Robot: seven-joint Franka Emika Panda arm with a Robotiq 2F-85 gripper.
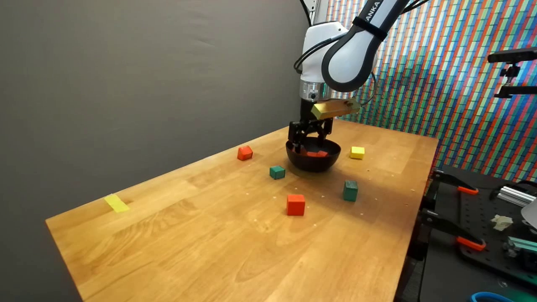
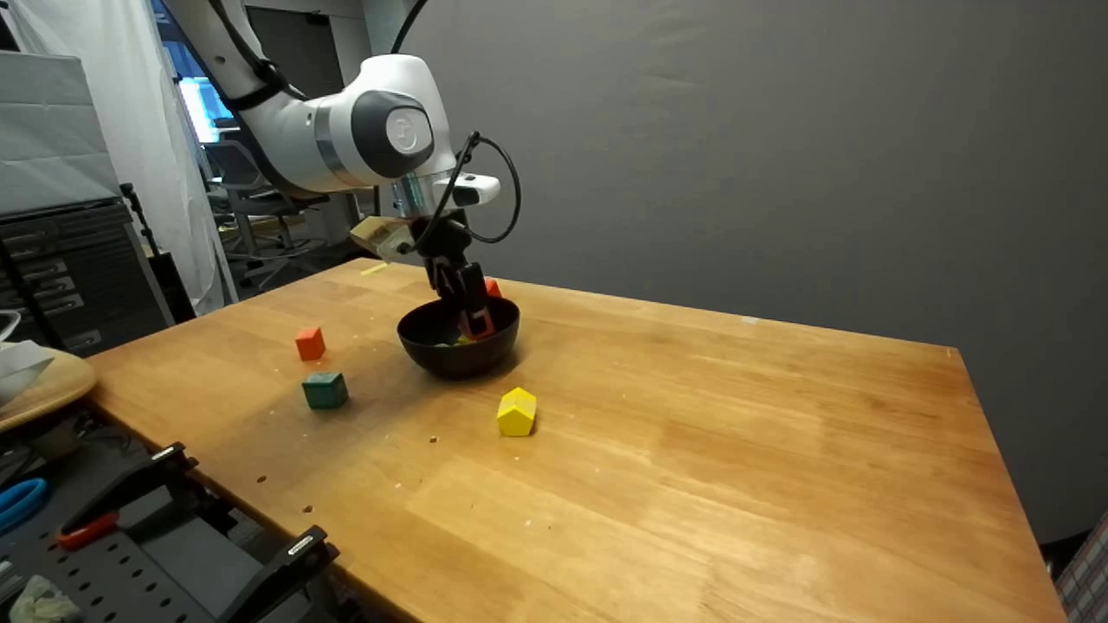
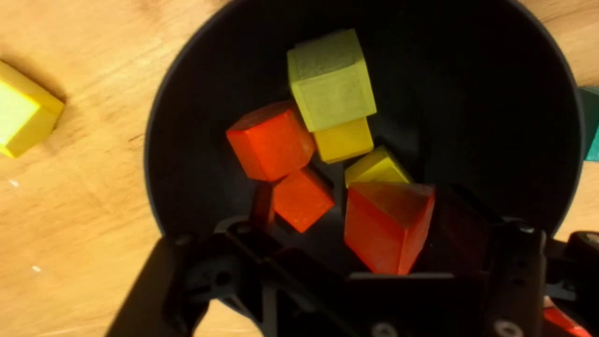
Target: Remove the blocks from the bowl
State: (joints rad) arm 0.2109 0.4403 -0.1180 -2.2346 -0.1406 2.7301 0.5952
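Observation:
The black bowl (image 1: pixel 314 163) stands on the table, with my gripper (image 3: pixel 360 217) reaching down into it. Its jaws are spread wide. Between them a red block (image 3: pixel 388 229) sits nearer the right finger, with a gap on the left. Close to the left fingertip lies an orange-red block (image 3: pixel 303 200), with another orange block (image 3: pixel 273 142) touching it. Beyond these are a pale yellow block (image 3: pixel 332 89), a yellow block (image 3: pixel 344 140) under its edge, and a yellow block (image 3: pixel 376 167) partly hidden by the red one. The palm covers the bowl's near part.
Around the bowl on the table (image 1: pixel 188 251) lie a yellow block (image 2: pixel 517 413), green blocks (image 1: pixel 277 172) and red blocks (image 1: pixel 295 205). A flat yellow tape strip (image 1: pixel 116 203) marks a table corner. A grey wall (image 2: pixel 779 173) runs along one edge; black clamps (image 2: pixel 286 575) line the opposite edge.

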